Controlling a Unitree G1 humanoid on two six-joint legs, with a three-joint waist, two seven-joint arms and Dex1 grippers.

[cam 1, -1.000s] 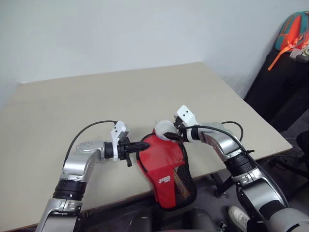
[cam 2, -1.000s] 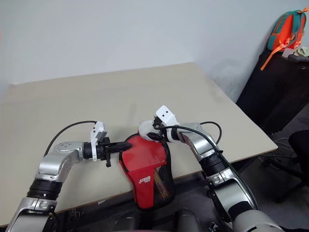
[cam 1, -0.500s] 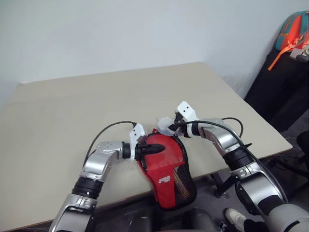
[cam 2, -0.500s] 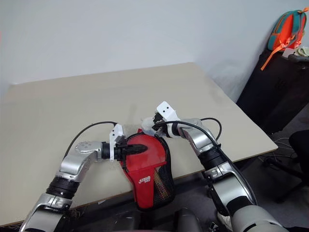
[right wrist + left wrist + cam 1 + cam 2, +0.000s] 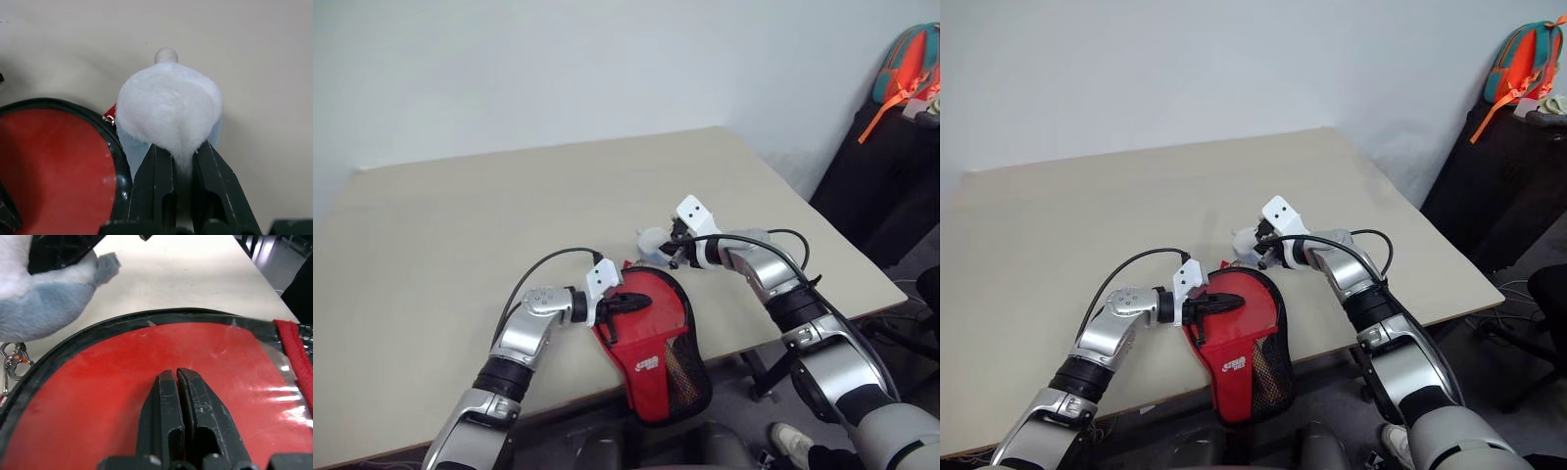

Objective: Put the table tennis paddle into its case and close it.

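Red paddle-shaped fabric case (image 5: 646, 328) with black trim and black mesh pocket lies at the near edge of the beige table (image 5: 460, 225), narrow end hanging off the edge toward the robot. Round end flat on the tabletop; paddle itself inside, its red face visible through the clear window.

Left gripper (image 5: 177, 382) rests on the case's clear window, fingers clamped together, holding nothing. Reads as pinning the case down so it will not slide while the zip is drawn.

Right gripper (image 5: 182, 152) sits just beyond the case's round rim, pinched on a fluffy white pom-pom charm (image 5: 168, 105) that appears to be tied to the zip pull at the black trim. Likely the handle for pulling the zip around; whether the zip is fully closed, cannot tell.
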